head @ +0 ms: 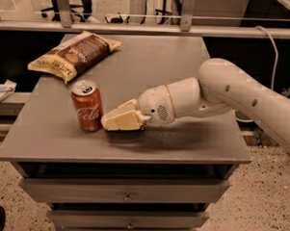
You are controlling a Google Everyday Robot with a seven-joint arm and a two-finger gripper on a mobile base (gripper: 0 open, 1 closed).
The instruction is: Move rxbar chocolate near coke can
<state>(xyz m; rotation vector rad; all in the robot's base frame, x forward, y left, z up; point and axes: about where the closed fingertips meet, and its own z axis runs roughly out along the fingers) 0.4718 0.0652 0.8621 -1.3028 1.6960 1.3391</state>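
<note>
The red coke can [87, 107] stands upright near the front left of the grey table [197, 141]. My gripper [117, 121] lies low over the table top just right of the can, pointing at it and almost touching its base. The white arm reaches in from the right. The rxbar chocolate does not show; it may be hidden in or under the gripper.
A large brown-and-yellow chip bag [73, 54] lies at the back left of the table. Drawers [127, 196] sit under the table front. A railing runs behind the table, and a white object [1, 91] lies on a low ledge to the left.
</note>
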